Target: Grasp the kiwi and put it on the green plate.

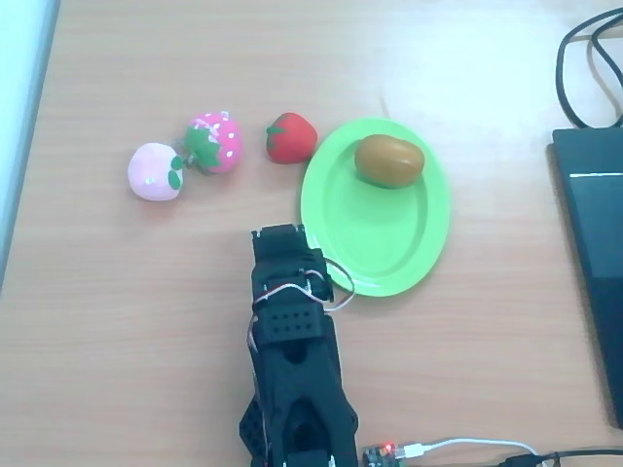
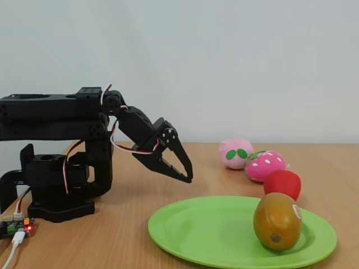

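Note:
The olive-brown kiwi (image 1: pixel 389 161) (image 2: pixel 277 221) lies on its side on the green plate (image 1: pixel 389 253) (image 2: pixel 207 224), at the plate's far end in the overhead view and free of any grip. My black gripper (image 1: pixel 280 233) (image 2: pixel 188 178) hangs above the table just off the plate's near-left rim, pointing down and towards the plate. Its fingertips meet and hold nothing. The arm is folded back over its base.
A red strawberry (image 1: pixel 290 137) (image 2: pixel 282 183) sits right beside the plate's rim. A pink spotted strawberry (image 1: pixel 214 142) and a pale pink peach (image 1: pixel 156 172) lie further left. A black flat device (image 1: pixel 594 243) and cables (image 1: pixel 584 58) occupy the right edge.

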